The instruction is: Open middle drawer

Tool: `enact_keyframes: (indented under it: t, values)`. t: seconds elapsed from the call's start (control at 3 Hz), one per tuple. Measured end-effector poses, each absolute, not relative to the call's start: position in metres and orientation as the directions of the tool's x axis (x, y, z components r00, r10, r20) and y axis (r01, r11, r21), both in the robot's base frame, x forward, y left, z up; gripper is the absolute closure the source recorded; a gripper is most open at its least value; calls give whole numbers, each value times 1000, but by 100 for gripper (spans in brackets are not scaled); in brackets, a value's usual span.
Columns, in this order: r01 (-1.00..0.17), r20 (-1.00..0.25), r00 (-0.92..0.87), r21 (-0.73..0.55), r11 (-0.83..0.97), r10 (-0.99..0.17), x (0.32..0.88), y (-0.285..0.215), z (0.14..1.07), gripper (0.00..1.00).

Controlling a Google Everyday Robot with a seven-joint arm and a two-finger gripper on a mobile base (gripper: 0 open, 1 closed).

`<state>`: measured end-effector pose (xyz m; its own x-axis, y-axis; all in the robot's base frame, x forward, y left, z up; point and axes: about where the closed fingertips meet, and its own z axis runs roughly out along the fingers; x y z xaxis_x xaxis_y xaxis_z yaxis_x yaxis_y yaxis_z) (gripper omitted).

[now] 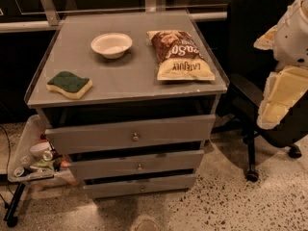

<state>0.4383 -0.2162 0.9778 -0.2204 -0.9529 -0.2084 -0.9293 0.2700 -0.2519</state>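
Nearest the camera, the robot's white arm (291,30) is hanging in at the right edge, raised above the floor and angling down and to the left. The gripper (275,110) is sitting at its lower end, well apart from the cabinet (whether it is released or clenched, I cannot tell), and it is touching nothing.

At the far left, a low tray cart (21,143) is standing beside the grey cabinet (125,88), carrying small cups and cans. On the cabinet top, a green and yellow sponge (70,84) is lying near the left front corner. A white bowl (111,44) is sitting farther back, left of centre.

Below the top, three grey fronts are stacking up. The tall top drawer (96,134) is sitting uppermost and the slim bottom drawer (110,187) lowest. The middle drawer (106,167) is lying between them, its small round knob (139,167) showing at its centre (a dark gap is running along above its front).

A brown chip bag (179,55) is lying flat on the right half of the top. A black office chair (250,47) is standing just right of the cabinet, behind the arm.
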Motion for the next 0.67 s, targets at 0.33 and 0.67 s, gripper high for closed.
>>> enact_keyframes:
  t: [0.33, 0.67]
  values:
    - [-929, -208, -220, -252, 270, -953, 438, -216, 978, 0]
    - [-930, -193, -232, -242, 276, -953, 437, -214, 946, 0]
